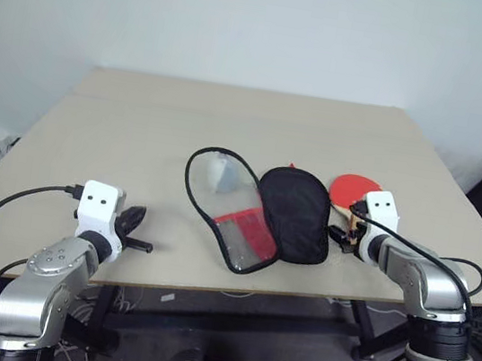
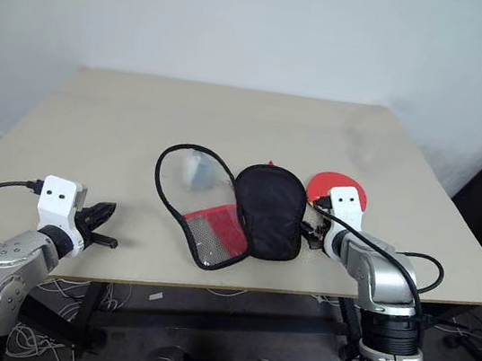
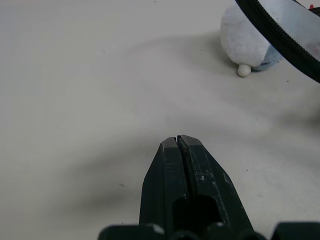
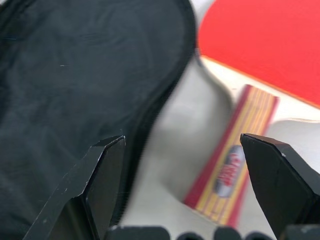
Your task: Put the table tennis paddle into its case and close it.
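A wide beige table [image 1: 140, 129] carries everything. Near its middle the case [image 1: 291, 211] lies unzipped, its black lining up and its clear-and-red flap spread toward nine o'clock. A small white object [image 1: 221, 173] sits behind that flap. The table tennis paddle [image 1: 348, 189] lies just beside the case at three o'clock

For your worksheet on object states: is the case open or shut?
Open. The case lies unzipped and spread flat on the table, black lining up, with the paddle outside beside it.
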